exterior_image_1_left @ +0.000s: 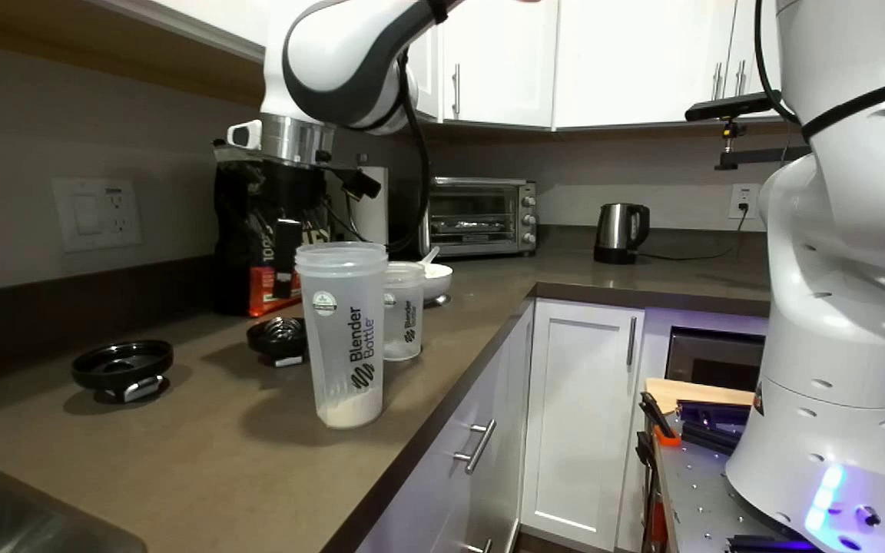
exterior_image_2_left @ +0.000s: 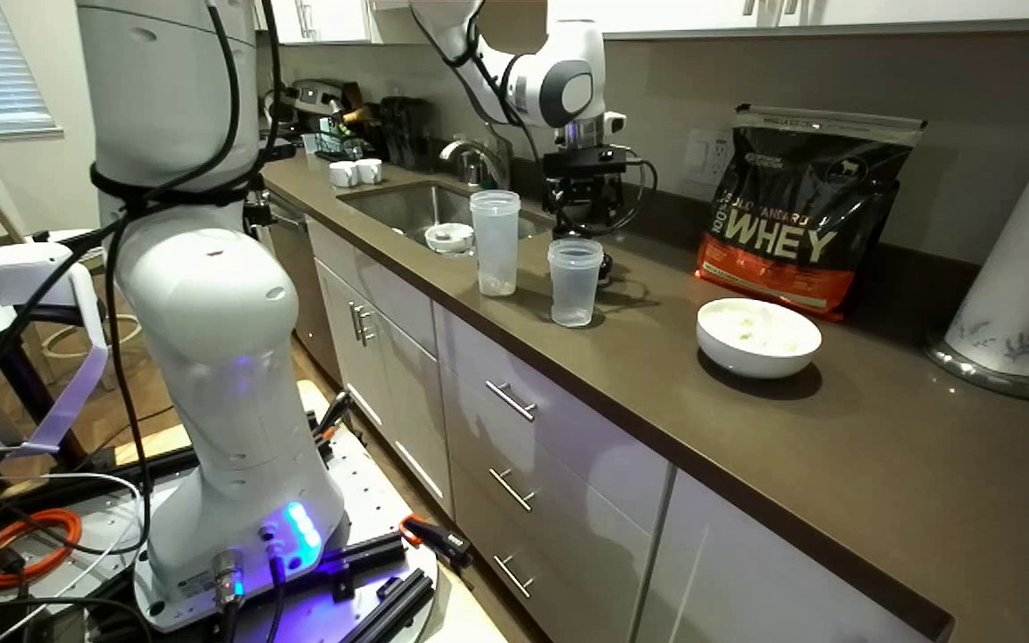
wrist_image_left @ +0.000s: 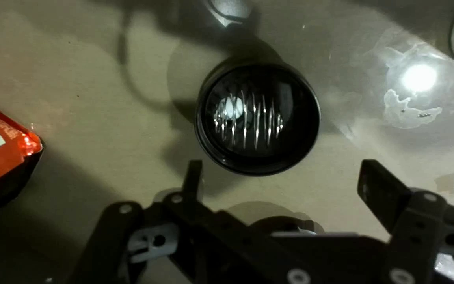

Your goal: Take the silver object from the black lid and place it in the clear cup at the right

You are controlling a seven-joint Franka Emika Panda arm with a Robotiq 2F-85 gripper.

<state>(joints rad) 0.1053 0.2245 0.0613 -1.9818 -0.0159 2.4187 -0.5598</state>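
Note:
The silver object is a wire whisk ball [wrist_image_left: 250, 122]. It lies inside an upturned black lid [wrist_image_left: 258, 167] in the wrist view. In an exterior view the silver ball [exterior_image_1_left: 285, 330] shows in the black lid [exterior_image_1_left: 270, 347] behind the big cup. My gripper [wrist_image_left: 284, 169] is open and empty, with its fingertips just below the lid in the wrist view. In an exterior view the gripper [exterior_image_1_left: 286, 261] hangs above the lid, apart from it. The clear cup [exterior_image_2_left: 573, 290], smaller and whitish, stands upright beside the lid; it also shows in an exterior view [exterior_image_1_left: 404, 319].
A bigger printed cup [exterior_image_1_left: 346, 330] with powder stands near the counter edge. Another black lid [exterior_image_1_left: 124, 365] lies nearer the sink [exterior_image_2_left: 425, 201]. A whey bag [exterior_image_2_left: 800, 214] leans at the wall. A white bowl [exterior_image_2_left: 756, 344] and paper towel roll [exterior_image_2_left: 1024, 268] stand farther along.

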